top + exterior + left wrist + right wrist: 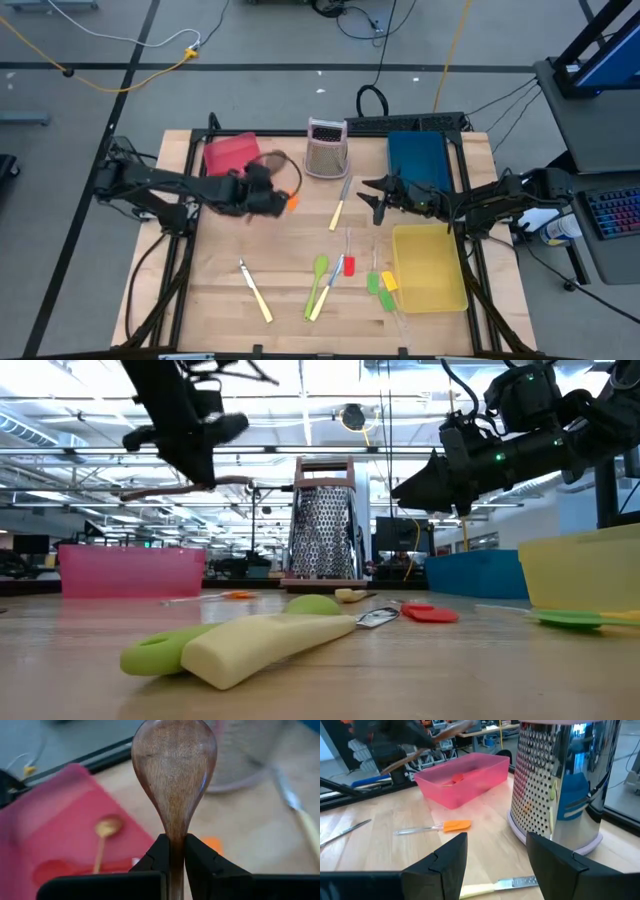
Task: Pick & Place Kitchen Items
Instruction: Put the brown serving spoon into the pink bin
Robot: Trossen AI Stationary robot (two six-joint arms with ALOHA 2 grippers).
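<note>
The left gripper point(172, 851) pinches a brown spoon point(174, 767) by its handle above the table point(210, 290), beside the red tray point(228, 152). The spoon's long axis runs crosswise to the fingers, bowl toward the far edge of the table. Two more spoons lie in the tray. An orange spatula point(434, 828) lies flat on the wood below. The right gripper point(495, 857) hangs with jaws spread and empty, between the grater and the blue tray point(418, 160).
</note>
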